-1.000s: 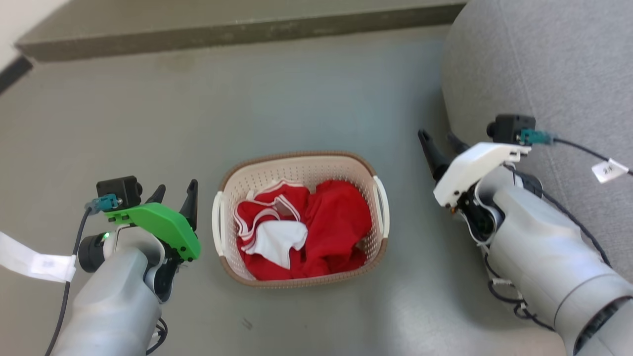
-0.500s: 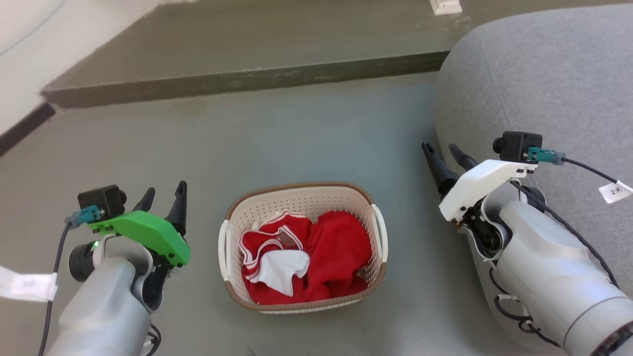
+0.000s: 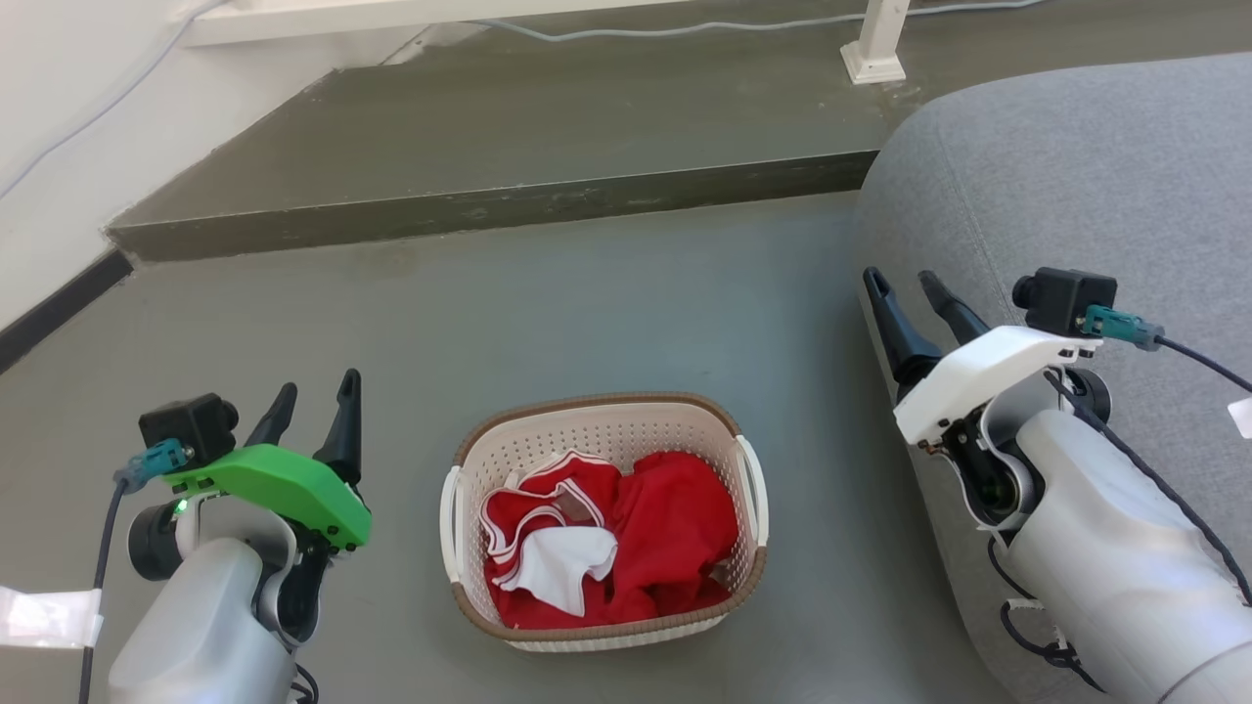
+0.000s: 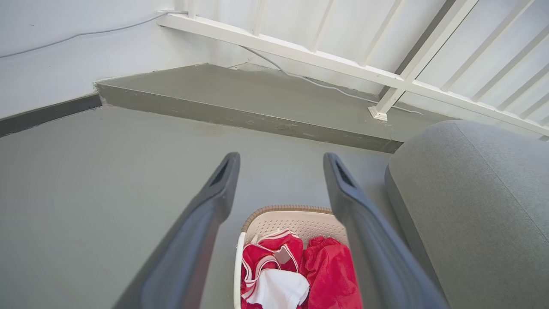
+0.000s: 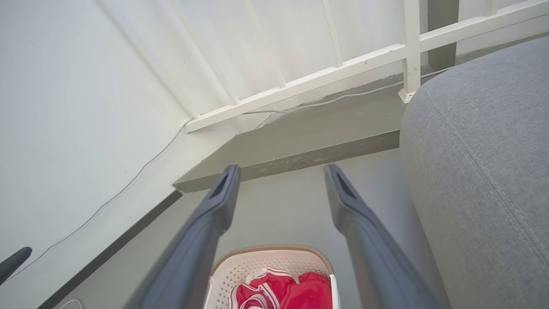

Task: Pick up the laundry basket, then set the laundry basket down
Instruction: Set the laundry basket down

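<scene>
The laundry basket (image 3: 729, 420) stands on the grey floor in the lower middle of the head view, cream and perforated with a brown rim and white side handles. Red and white clothes (image 3: 606, 550) fill it. My left gripper (image 3: 315, 399) is open, off to the basket's left and well apart from it. My right gripper (image 3: 905, 286) is open to the basket's right, raised in front of the grey seat. The basket (image 4: 300, 219) shows low between the left fingers, and again the basket (image 5: 266, 262) low between the right fingers. Nothing is held.
A large grey upholstered seat (image 3: 1056, 196) crowds the right side. A raised dark step (image 3: 489, 166) runs across the back, with a white railing post (image 3: 875, 44) and a cable on it. A white wall (image 3: 59, 127) with dark skirting closes the left.
The head camera has tilted up, so the basket sits lower in view and the step and railing appear. Both grippers stay open and apart from the basket.
</scene>
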